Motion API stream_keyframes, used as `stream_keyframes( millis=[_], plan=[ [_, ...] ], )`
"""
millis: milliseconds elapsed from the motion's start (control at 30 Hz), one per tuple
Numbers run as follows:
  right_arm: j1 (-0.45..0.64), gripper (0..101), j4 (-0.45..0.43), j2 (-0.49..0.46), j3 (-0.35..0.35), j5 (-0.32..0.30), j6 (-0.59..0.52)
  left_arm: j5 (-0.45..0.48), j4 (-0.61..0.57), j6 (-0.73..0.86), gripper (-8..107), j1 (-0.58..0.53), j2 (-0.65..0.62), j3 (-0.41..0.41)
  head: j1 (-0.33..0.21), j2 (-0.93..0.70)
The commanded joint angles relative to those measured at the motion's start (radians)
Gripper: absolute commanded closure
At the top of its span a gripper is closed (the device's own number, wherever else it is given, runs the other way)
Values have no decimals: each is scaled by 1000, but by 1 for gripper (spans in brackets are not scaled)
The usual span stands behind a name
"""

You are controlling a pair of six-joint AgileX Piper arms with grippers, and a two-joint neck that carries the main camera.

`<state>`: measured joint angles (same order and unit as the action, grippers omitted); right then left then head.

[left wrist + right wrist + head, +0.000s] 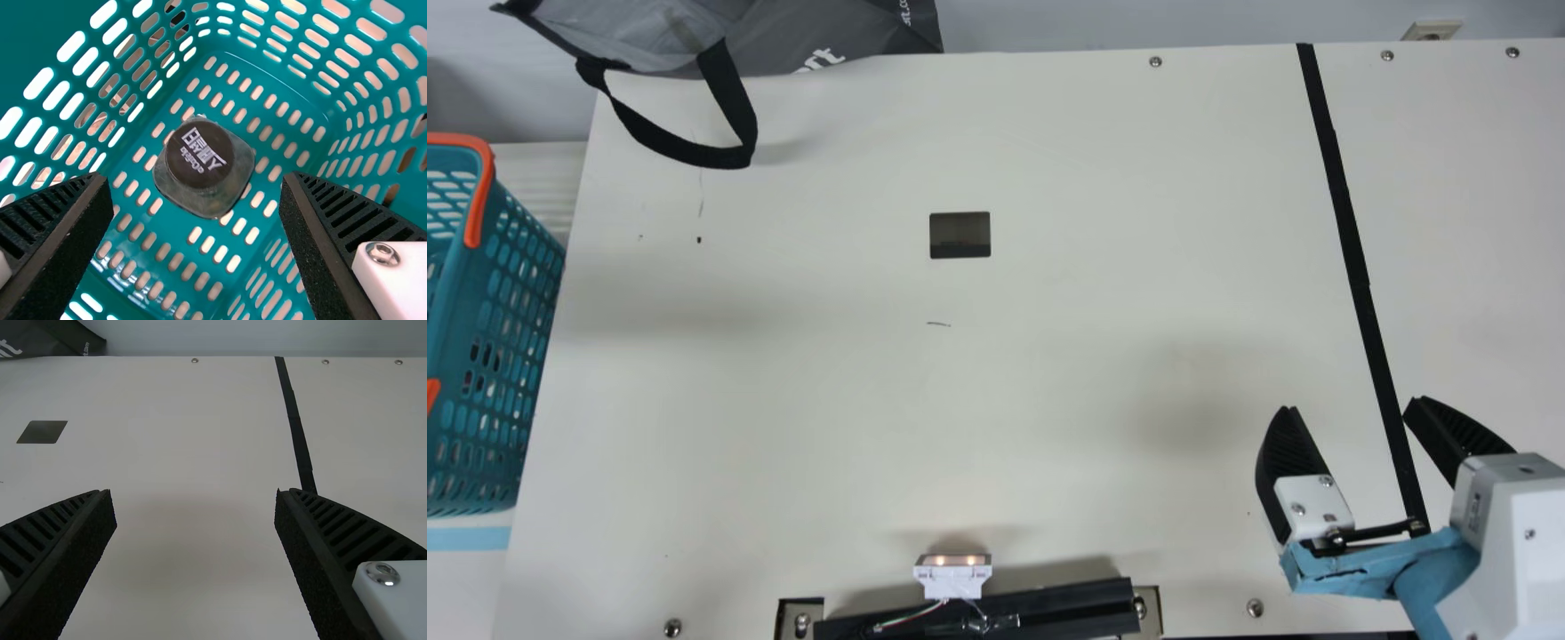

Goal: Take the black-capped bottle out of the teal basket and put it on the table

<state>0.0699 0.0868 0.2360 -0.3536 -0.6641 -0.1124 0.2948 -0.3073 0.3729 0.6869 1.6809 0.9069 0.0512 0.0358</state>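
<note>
Outward from the left gripper (195,180), whose fingers stand wide apart, the black-capped bottle (199,157) lies beyond the tips and between their lines, on the floor of the teal basket (461,293). Its cap faces the wrist, so its long axis seems to run roughly along the approach, making the left arm the nearer one.

1. Basket (482,356): teal plastic, smooth and slightly glossy.
2. Tabletop (1049,373): smooth, matt.
3. Bag handle (731,102): black woven cloth, matt.
4. Bottle cap (200,154): dark, smooth.
5. Screws (1256,608): shiny metal.
</note>
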Motion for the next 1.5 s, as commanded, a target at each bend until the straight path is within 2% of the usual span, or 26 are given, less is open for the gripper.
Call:
stream_keyframes(
  millis=[0,633,1167,1200,1233,1267,1467],
  plan=[
    [0,11,0,0,0,0,0,-3,3,1,-8,2,15,10,-4,-8],
    [0,11,0,0,0,0,0,-17,40,-35,-8,2,124,90,-4,-8],
    [0,11,0,0,0,-1,0,-42,97,-82,-8,-23,164,100,-4,-8],
    [0,11,0,0,0,-1,0,-44,102,-86,49,-24,166,100,-4,-8],
    [0,11,0,0,0,-1,0,-45,106,-90,61,-25,168,101,-4,-8],
    [0,11,0,0,0,-1,0,-46,111,-94,99,-26,170,101,-4,-8],
    [0,11,0,0,0,-1,0,-54,130,-110,99,-29,178,103,-4,-8]
  ],
)
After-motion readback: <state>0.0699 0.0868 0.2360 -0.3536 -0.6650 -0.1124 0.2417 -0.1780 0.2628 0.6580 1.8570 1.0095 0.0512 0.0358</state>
